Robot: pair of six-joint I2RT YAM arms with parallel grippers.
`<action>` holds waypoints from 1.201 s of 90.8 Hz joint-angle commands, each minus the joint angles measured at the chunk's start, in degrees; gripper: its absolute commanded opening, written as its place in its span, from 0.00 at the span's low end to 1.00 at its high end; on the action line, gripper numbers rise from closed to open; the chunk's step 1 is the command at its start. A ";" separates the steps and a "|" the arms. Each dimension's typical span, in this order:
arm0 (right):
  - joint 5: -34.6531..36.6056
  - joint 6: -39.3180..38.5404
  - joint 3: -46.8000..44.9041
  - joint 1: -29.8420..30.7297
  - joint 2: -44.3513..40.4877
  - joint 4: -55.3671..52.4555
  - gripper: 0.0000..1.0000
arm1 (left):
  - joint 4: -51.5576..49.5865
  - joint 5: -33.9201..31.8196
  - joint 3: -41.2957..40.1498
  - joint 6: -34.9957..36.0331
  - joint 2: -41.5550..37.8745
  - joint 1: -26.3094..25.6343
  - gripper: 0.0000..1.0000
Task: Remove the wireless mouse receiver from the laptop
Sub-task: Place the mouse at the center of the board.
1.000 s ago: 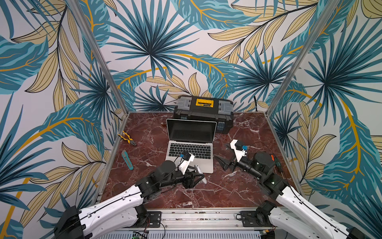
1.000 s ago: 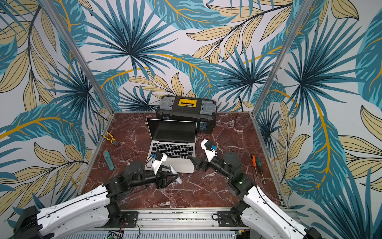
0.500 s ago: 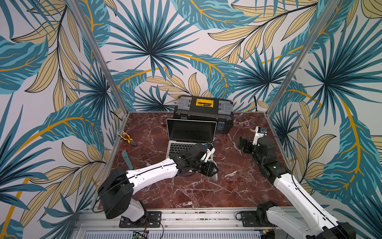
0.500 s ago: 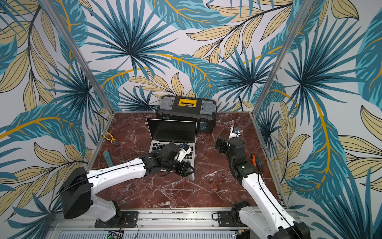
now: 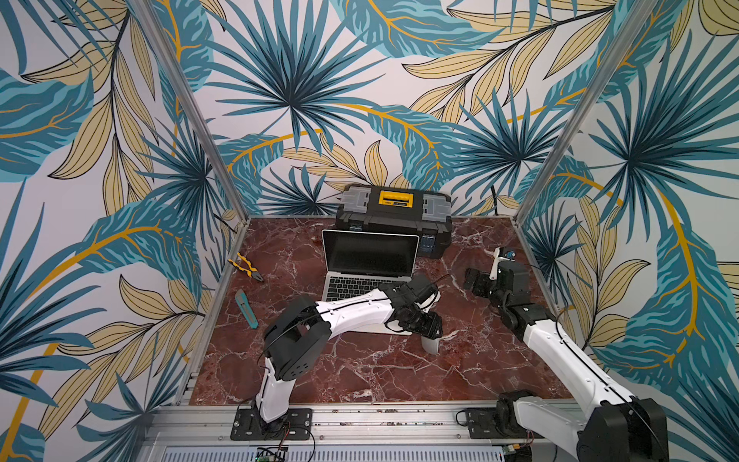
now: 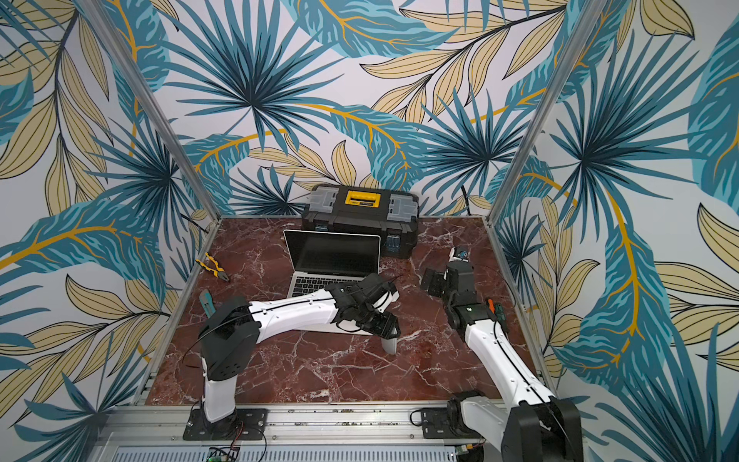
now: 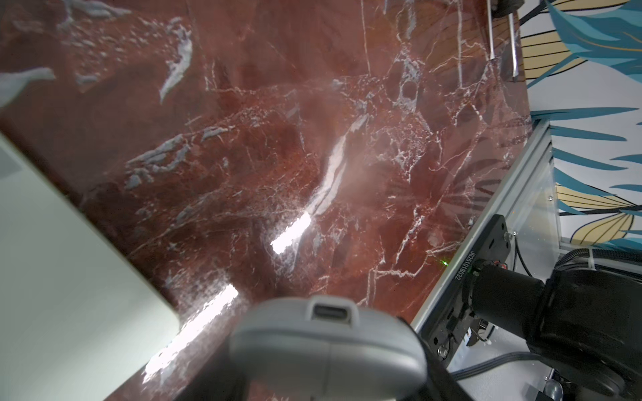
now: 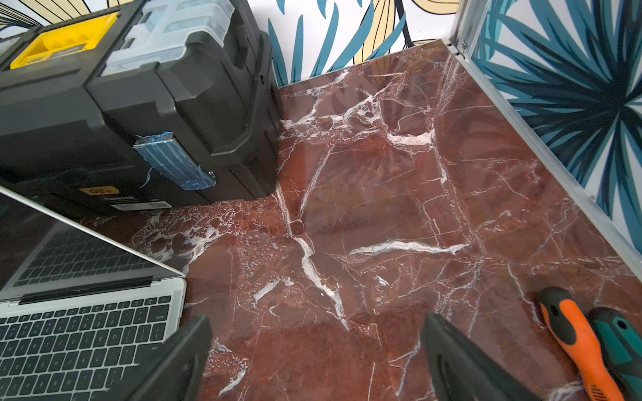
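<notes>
Step in hand looks like carrying the mouse. The right gripper (image 8: 312, 361) hangs splayed wide and empty, right of the laptop (image 5: 370, 260) in both top views. The left gripper (image 5: 428, 332) is clamped on a grey mouse (image 7: 326, 343). The laptop sits mid-frame just below the toolbox (image 5: 394, 218), lid up, screen dark. The receiver is too small to spot. Next move probably means setting the mouse down on the table.

White-shelled arms (image 5: 360, 310) have black joints (image 5: 296, 348), thin black cables (image 6: 518, 362), bolted base plates (image 5: 244, 420); right tool (image 8: 316, 319) black-fingered.
</notes>
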 commanded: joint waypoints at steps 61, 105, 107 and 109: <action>-5.31 0.81 -5.00 -0.96 1.16 3.66 0.99 | -4.40 -0.38 8.49 -1.47 8.81 -0.10 0.69; -5.61 0.98 -6.16 -1.05 1.44 3.94 0.99 | 1.29 -5.52 5.01 -0.44 -1.37 -0.04 0.73; -5.52 0.99 -6.21 -0.99 1.54 3.87 0.99 | 2.36 -6.32 3.97 0.22 -3.24 -0.02 0.73; -5.39 0.93 -6.25 -0.96 1.47 3.83 0.99 | 3.46 -7.51 2.70 1.09 -5.38 -0.02 0.73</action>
